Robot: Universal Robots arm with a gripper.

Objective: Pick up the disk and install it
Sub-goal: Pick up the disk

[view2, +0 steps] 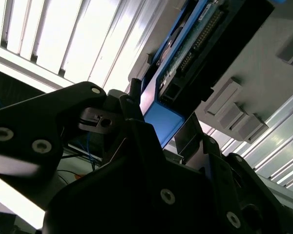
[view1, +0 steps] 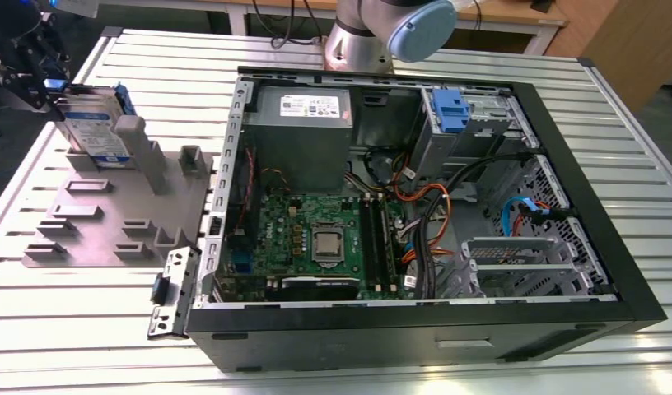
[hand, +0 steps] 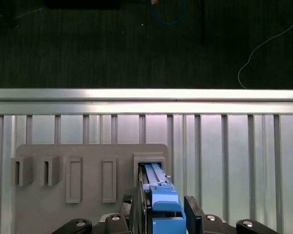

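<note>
The disk (view1: 98, 132), silver-grey with a white label, a blue band and a blue carrier frame, stands on edge in a slot of the grey fixture plate (view1: 105, 216) at the exterior view's left. My gripper (view1: 62, 89) is at its upper end. In the first wrist view the gripper (hand: 163, 214) has a black finger (hand: 193, 214) on each side of the disk's blue carrier (hand: 163, 197). The second wrist view shows the disk (view2: 185, 53) running away from the gripper (view2: 158, 122), which is part open around it.
An open computer case (view1: 556, 164) lies on the slatted metal table (view1: 149, 58) at the exterior view's right. It holds a motherboard (view1: 314, 239), a grey metal box (view1: 301, 132), cables and a blue bracket (view1: 450, 111) in the drive bay. The arm's base (view1: 364, 37) stands behind the case.
</note>
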